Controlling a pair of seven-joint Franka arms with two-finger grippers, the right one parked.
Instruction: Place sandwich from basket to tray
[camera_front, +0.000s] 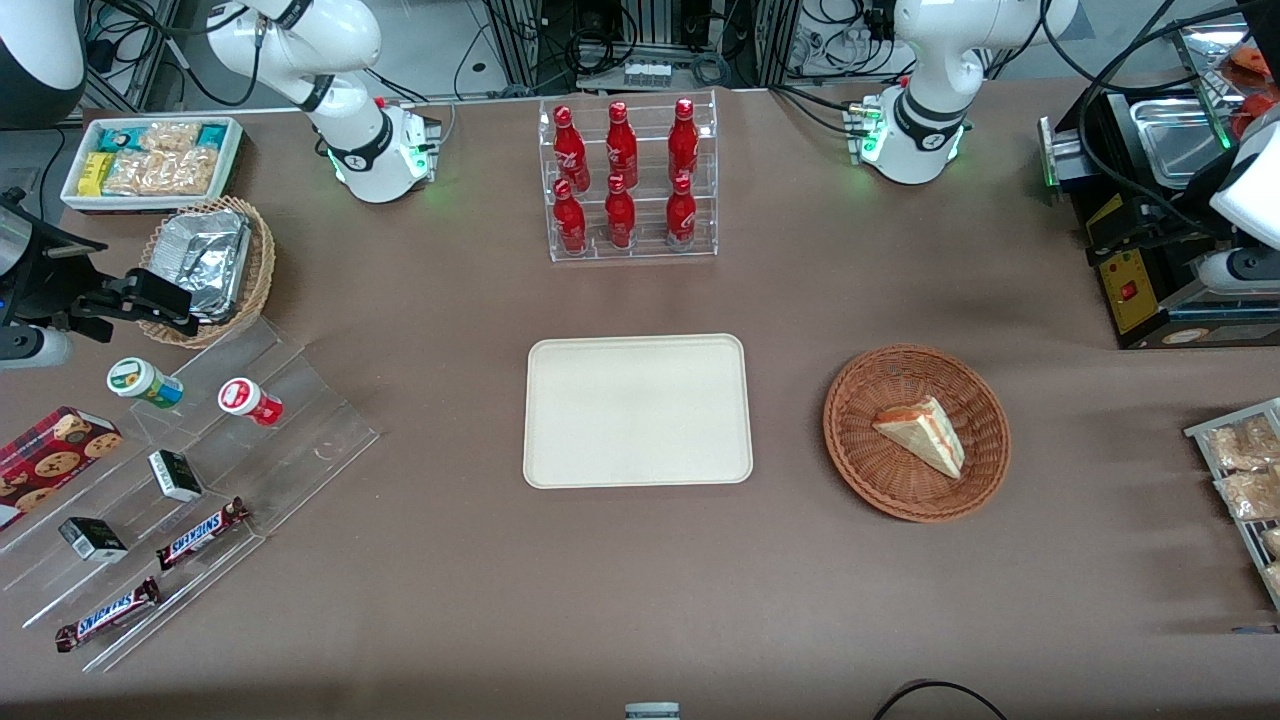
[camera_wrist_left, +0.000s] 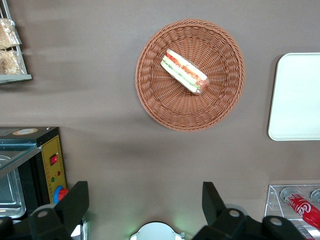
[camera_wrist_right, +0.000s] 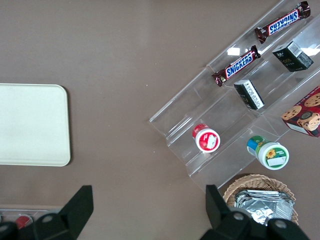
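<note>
The sandwich (camera_front: 925, 432) (camera_wrist_left: 184, 71), a white-bread wedge with red and green filling, lies in the round reddish-brown basket (camera_front: 850, 400) (camera_wrist_left: 150, 95). Beside the basket, toward the parked arm's end, the cream tray (camera_front: 637, 410) (camera_wrist_left: 295, 95) sits flat on the table with nothing on it. My gripper (camera_wrist_left: 145, 202) (camera_front: 1232, 268) hangs high above the table, farther from the front camera than the basket and toward the working arm's end. It is open, nothing is between its fingers (camera_wrist_left: 75, 202), and it is well apart from the sandwich.
A black machine with a yellow panel (camera_front: 1140, 250) (camera_wrist_left: 47, 160) stands close to my gripper. A clear rack of red bottles (camera_front: 628, 180) stands farther back than the tray. A wire rack of snack packs (camera_front: 1240, 470) sits at the working arm's end. A stepped acrylic display (camera_front: 180, 480) lies toward the parked arm's end.
</note>
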